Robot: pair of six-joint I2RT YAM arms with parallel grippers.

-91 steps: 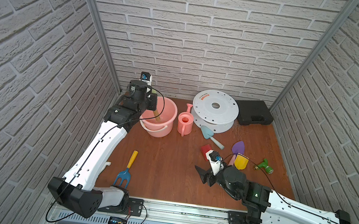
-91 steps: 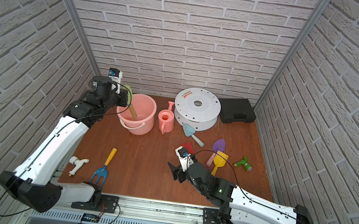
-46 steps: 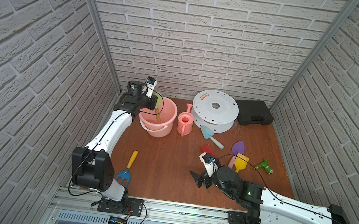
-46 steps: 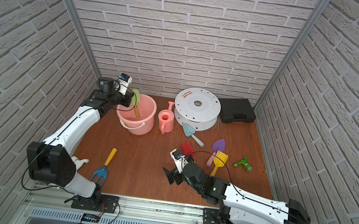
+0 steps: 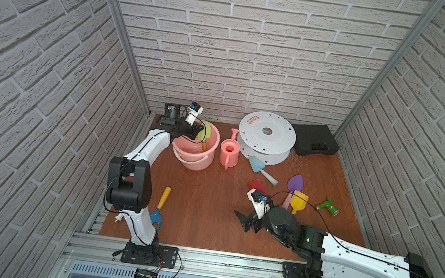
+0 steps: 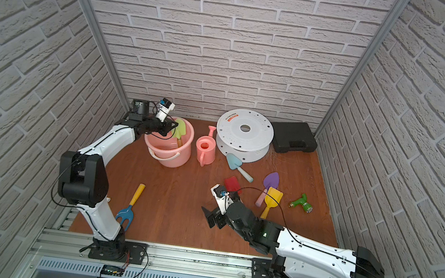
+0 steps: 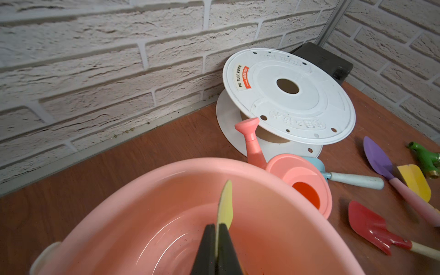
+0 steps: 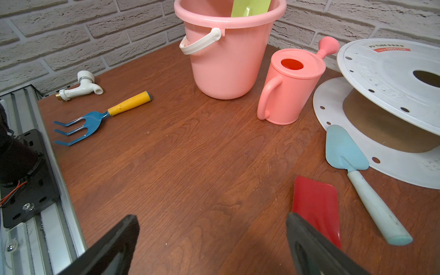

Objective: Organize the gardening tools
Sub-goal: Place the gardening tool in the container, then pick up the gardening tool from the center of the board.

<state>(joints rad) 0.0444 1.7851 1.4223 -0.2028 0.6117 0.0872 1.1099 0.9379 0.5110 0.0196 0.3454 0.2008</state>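
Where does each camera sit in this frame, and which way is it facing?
Top views: high above the front rail, looking down at the table; left arm and right arm show.
Left wrist: over the pink bucket, facing the spool; left pincer shut on the lime trowel.
Right wrist: low, facing the bucket; open right pincer near the red trowel.
Shared: bucket, watering can.

Counted five trowels: green trowel [image 5: 205, 133], red trowel [image 5: 258, 184], teal trowel [image 5: 256, 164], purple trowel [image 5: 295, 183], yellow trowel [image 5: 298, 201]. One fork [image 5: 160, 204]. Hand tools totalled six. One bucket [image 5: 192, 162]. One watering can [image 5: 229, 155]. One spool [image 5: 253, 139]. One black case [image 5: 316, 144]. One spray nozzle [image 5: 328, 207]. One tap [image 8: 79, 87].
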